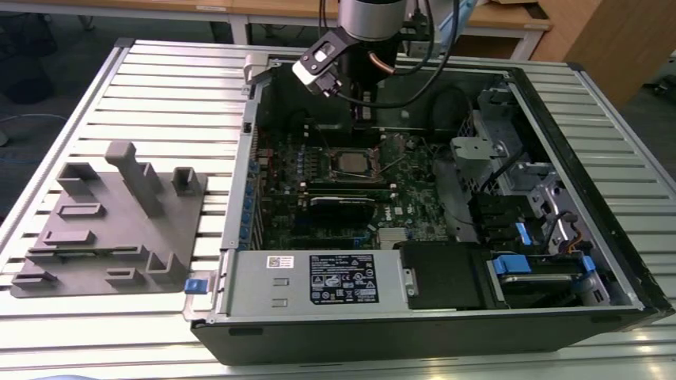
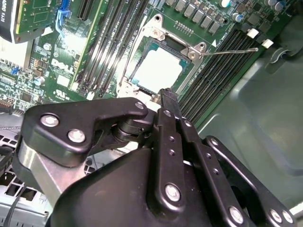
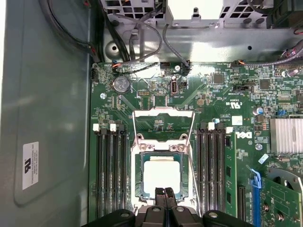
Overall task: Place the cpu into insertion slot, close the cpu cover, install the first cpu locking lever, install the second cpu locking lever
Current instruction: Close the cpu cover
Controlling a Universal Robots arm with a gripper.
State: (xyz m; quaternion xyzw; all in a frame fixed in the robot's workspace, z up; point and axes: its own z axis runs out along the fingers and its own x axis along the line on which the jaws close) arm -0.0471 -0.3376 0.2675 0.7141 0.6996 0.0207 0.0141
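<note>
Exterior view: the arm (image 1: 370,20) reaches down from above into the open computer case (image 1: 423,336), which lies on its side on the slatted table (image 1: 158,71). Its jaws hang just over the green circuit board (image 1: 417,202), near the cpu (image 1: 349,163). A white printed label (image 1: 343,279) sits on the grey metal box (image 1: 259,289) at the case's near edge.

Second wrist view: the black fingertips (image 2: 168,97) are pressed together with nothing between them, just above one edge of the cpu (image 2: 158,71). The cpu is a pale square with a silvery top and a dark teal border, seated flat in the insertion slot (image 2: 196,51).

First wrist view: the cpu cover (image 3: 163,112), a thin silver frame, appears raised off the slot on the side away from the fingertips (image 3: 159,194), and the board shows through its opening. A white sticker (image 3: 31,163) marks the case wall
</note>
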